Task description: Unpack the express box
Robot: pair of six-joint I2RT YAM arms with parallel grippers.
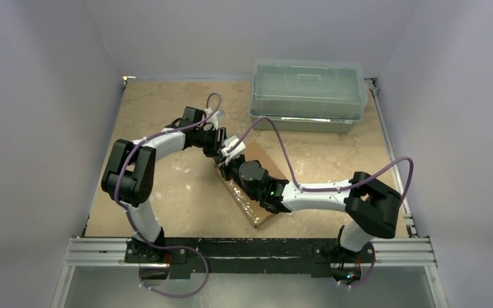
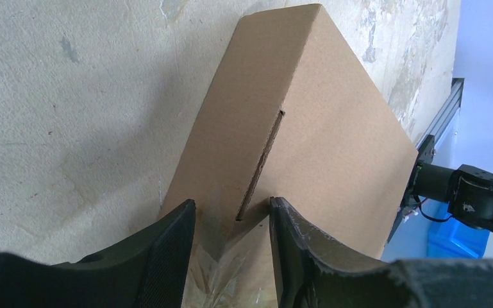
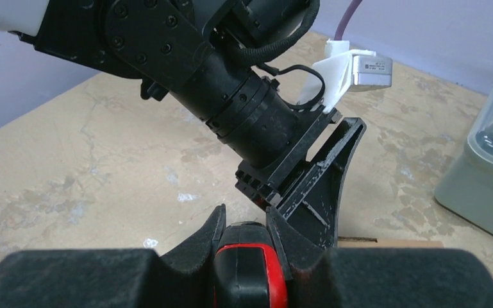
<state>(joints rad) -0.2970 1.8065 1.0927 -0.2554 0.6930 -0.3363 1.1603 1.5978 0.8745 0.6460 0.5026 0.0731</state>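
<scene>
Box (image 2: pixel 308 128) lies on near side of bin (image 1: pixel 308 93), lid shut, seemingly still sealed; nothing out. Left gripper (image 2: pixel 231 208) straddles flap corner, pinch unclear. Right gripper (image 3: pixel 247 221) clamps red-black tool (image 3: pixel 250 276). Opening and emptying remain.

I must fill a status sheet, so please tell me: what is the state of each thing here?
express box: closed, lying flat.
plastic bin: lid on.
left pincer: astride the box end; grip unclear.
right pincer: shut on a red-and-black tool.
</scene>
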